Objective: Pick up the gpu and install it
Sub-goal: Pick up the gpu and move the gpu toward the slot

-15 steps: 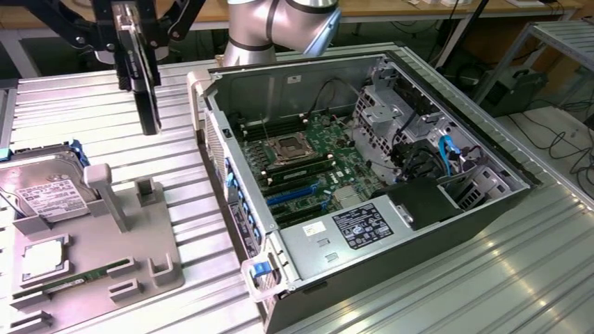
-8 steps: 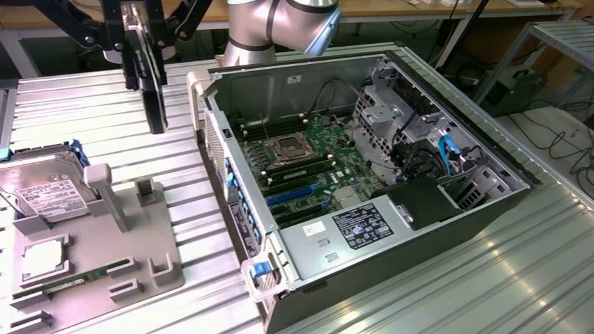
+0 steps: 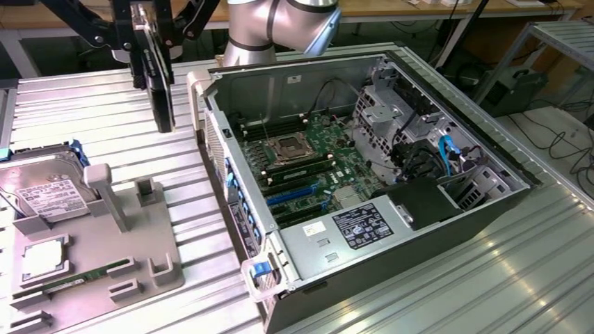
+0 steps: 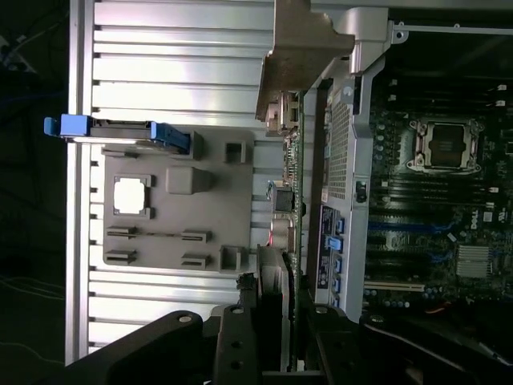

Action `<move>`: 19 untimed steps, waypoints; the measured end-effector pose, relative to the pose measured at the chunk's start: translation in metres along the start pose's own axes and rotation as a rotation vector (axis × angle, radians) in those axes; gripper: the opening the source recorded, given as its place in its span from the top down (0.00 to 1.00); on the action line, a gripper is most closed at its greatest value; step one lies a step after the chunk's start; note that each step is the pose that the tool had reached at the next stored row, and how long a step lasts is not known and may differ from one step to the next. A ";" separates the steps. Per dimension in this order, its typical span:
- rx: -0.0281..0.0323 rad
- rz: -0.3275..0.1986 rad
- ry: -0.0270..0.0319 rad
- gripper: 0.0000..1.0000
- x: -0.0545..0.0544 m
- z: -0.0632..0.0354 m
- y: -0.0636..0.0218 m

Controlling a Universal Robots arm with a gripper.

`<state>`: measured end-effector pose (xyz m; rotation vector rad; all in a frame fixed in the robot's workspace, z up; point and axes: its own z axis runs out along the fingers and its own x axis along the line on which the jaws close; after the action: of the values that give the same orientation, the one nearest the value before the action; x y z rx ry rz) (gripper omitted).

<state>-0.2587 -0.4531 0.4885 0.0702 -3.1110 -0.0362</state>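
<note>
The gpu [image 3: 161,76] hangs edge-on above the metal table, just to the exterior view's left of the open computer case [image 3: 243,229]. My gripper [image 3: 153,38] is shut on its top, black fingers on either side of the card. In the wrist view the gpu [image 4: 296,184] runs away from the gripper [image 4: 280,341], with its green board edge, its black shroud near the fingers and its silver bracket [image 4: 303,60] at the far end. The card hovers beside the case wall [image 4: 341,144], outside the case. The motherboard [image 3: 311,156] lies exposed inside, with blue slots [image 3: 292,196].
A grey holder plate [image 3: 111,236] lies on the table at the exterior view's left, carrying a hard drive [image 3: 42,195], a CPU [image 3: 42,257] and a RAM stick [image 3: 79,278]. Drive cages and cables [image 3: 418,146] crowd the case's right side. The slatted table [image 3: 464,278] extends around the case.
</note>
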 end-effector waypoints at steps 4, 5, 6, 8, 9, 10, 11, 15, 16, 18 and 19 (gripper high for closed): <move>0.0000 0.000 0.0000 0.72 -0.003 0.0000 -0.0002; 0.0000 0.000 0.0000 0.72 -0.004 0.0000 -0.0002; 0.0001 0.000 0.0000 0.72 -0.005 0.0000 -0.0002; 0.0000 0.000 0.0000 0.72 -0.007 0.0000 -0.0003; 0.0000 0.000 0.0000 0.72 -0.008 0.0001 -0.0004; 0.0000 0.000 0.0000 0.72 -0.009 0.0001 -0.0004; 0.0000 0.000 0.0000 0.72 -0.010 0.0001 -0.0005; 0.0000 0.000 0.0000 0.72 -0.013 0.0001 -0.0006; 0.0000 0.000 0.0000 0.72 -0.014 0.0001 -0.0006; 0.0000 0.000 0.0000 0.72 -0.015 0.0001 -0.0007; 0.0000 0.000 0.0000 0.72 -0.016 0.0001 -0.0007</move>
<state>-0.2430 -0.4531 0.4879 0.0702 -3.1110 -0.0362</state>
